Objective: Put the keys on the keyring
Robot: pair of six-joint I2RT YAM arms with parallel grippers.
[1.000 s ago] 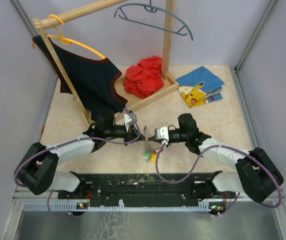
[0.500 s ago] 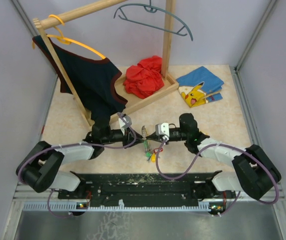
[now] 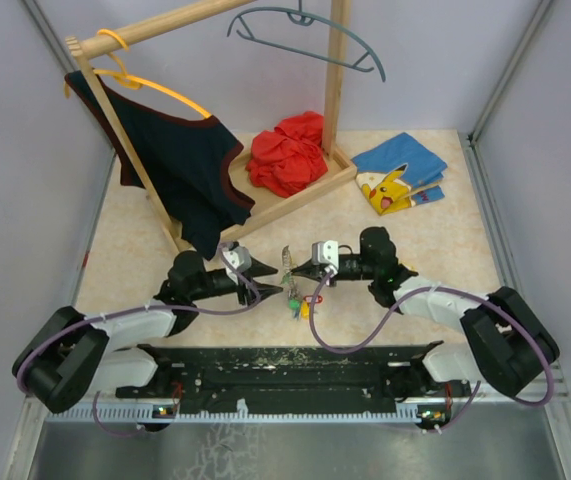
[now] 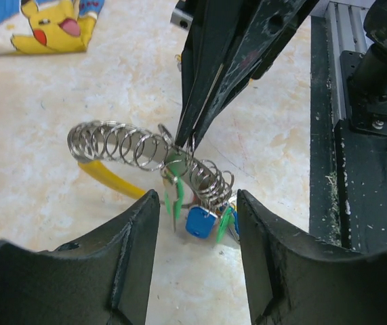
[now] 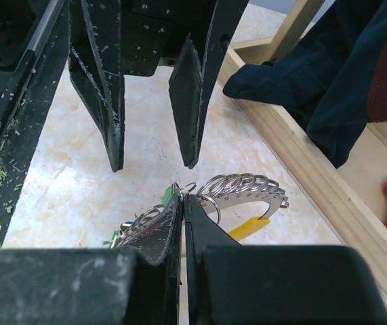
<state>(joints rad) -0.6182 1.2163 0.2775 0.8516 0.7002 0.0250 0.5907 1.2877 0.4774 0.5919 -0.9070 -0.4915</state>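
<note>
The keyring is a curved silvery strip strung with several small rings and a yellow curved piece. It hangs above the table. My right gripper is shut on its middle, with the black fingers coming down from above in the left wrist view. Keys with green and blue tags dangle from it just beyond my left gripper. The left gripper is open and holds nothing. From above, the keyring and keys sit between the left gripper and the right gripper.
A wooden rack stands behind, with a dark garment on an orange hanger and a grey hanger on top. A red cloth lies on its base. A blue Pikachu cloth lies at back right. The black base rail runs along the near edge.
My left gripper has opened, let go of the keyring and drawn back slightly. The right gripper stays shut on the keyring and has risen slightly.
</note>
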